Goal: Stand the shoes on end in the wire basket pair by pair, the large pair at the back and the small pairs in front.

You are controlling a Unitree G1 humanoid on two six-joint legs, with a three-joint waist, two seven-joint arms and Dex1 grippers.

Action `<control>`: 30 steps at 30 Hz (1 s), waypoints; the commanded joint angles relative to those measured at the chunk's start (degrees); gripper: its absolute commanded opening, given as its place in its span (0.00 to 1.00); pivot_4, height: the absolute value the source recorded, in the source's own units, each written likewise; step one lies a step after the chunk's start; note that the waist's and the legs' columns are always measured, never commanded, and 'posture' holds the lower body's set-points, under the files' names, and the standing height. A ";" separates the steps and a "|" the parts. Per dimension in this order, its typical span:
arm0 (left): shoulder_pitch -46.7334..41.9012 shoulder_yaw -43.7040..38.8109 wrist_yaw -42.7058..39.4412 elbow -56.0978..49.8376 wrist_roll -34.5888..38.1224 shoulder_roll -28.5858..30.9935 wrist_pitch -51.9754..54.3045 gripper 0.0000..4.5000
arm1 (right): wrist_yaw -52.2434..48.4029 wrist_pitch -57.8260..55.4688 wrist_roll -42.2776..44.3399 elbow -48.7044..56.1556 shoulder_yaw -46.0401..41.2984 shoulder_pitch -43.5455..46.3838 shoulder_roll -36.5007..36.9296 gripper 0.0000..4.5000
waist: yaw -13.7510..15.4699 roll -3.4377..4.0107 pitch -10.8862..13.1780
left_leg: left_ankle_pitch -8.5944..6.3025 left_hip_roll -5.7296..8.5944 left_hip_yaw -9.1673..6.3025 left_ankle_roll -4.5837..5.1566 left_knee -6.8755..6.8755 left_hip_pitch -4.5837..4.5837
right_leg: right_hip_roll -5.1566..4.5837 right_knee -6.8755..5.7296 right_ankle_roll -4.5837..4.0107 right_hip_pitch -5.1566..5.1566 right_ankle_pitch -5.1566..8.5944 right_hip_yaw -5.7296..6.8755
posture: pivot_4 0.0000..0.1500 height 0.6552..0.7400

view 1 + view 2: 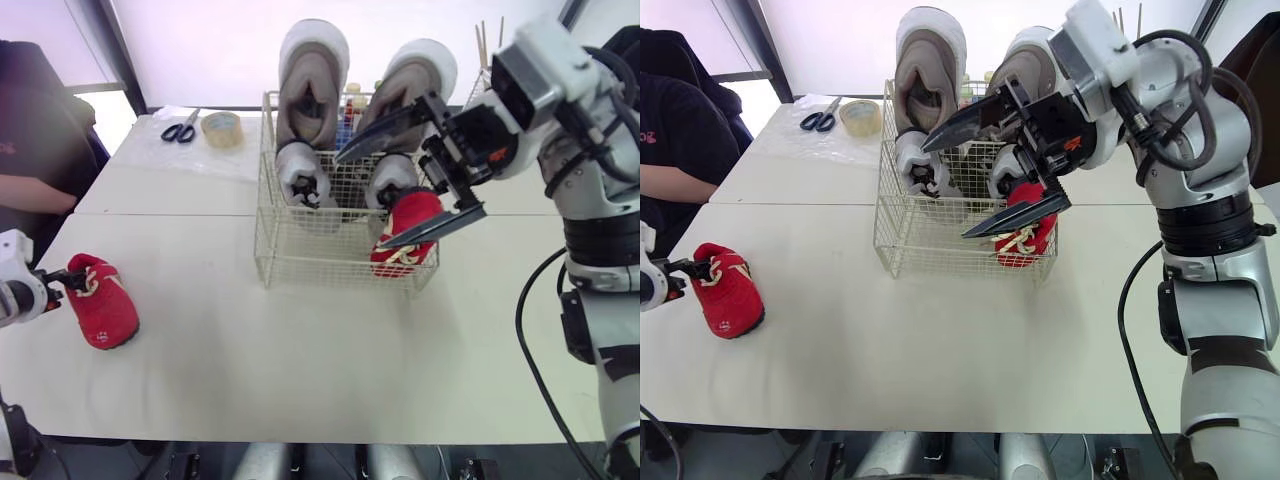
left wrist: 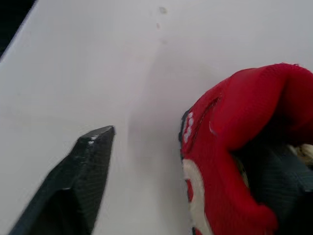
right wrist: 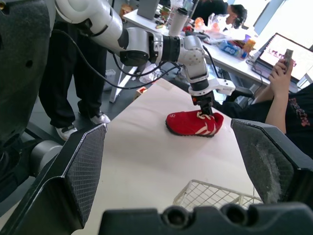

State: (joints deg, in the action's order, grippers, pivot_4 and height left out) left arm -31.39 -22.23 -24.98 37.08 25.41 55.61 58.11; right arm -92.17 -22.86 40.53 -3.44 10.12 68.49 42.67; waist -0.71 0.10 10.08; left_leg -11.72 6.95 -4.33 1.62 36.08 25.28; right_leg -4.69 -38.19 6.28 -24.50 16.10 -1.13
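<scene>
The wire basket (image 1: pixel 300 255) stands mid-table. Two large grey shoes (image 1: pixel 312 80) stand on end at its back, and two small white shoes (image 1: pixel 302 175) stand in front of them. One red shoe (image 1: pixel 408 225) is upright in the front right corner. My right gripper (image 1: pixel 359 201) hovers over the basket's right half, open wide and holding nothing. The other red shoe (image 1: pixel 103 305) lies on the table at the far left. My left gripper (image 1: pixel 65 278) is at its collar, open. One finger (image 2: pixel 83 176) stays clear of the shoe's heel (image 2: pixel 234 147), and the other finger is inside the shoe's opening.
Scissors (image 1: pixel 180 131) and a tape roll (image 1: pixel 221 127) lie on a plastic sheet at the back left. A person (image 1: pixel 30 150) sits beside the table's left end. Small bottles stand behind the basket.
</scene>
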 commanded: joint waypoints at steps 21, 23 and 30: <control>-14.73 -5.65 14.12 -64.47 11.57 -23.90 -12.16 0.01 | 7.01 -6.90 -4.80 1.84 -8.01 -2.98 2.79 1.00 | 0.93 -0.70 0.02 | 0.27 0.02 0.06 -0.19 0.11 0.14 | -0.05 0.03 0.05 0.14 -0.06 0.03 | 1.00 1.00; -13.14 0.98 15.57 -68.73 6.08 -27.52 -18.48 0.01 | 7.29 -6.85 -5.22 1.49 -8.14 -3.08 2.86 1.00 | 0.81 -0.70 0.02 | 0.29 -0.04 0.06 -0.21 0.10 0.10 | 0.00 -0.01 0.05 0.14 -0.06 0.06 | 1.00 1.00; -11.08 10.55 17.62 -70.79 -2.33 -33.36 -28.99 0.01 | 7.14 -7.12 -6.04 1.14 -8.48 -3.00 3.29 1.00 | 1.05 -0.71 0.03 | 0.29 -0.04 0.11 -0.19 0.14 0.10 | 0.01 0.00 0.03 0.16 -0.06 0.04 | 1.00 1.00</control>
State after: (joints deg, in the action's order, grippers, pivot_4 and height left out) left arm -42.65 -12.27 -8.03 -31.39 25.01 22.26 31.92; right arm -85.14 -29.84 34.37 -2.60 3.66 64.55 45.02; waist 0.34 -0.61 10.11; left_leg -11.42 6.91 -4.22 1.43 36.21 25.38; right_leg -4.68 -38.18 6.31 -24.34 16.04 -1.09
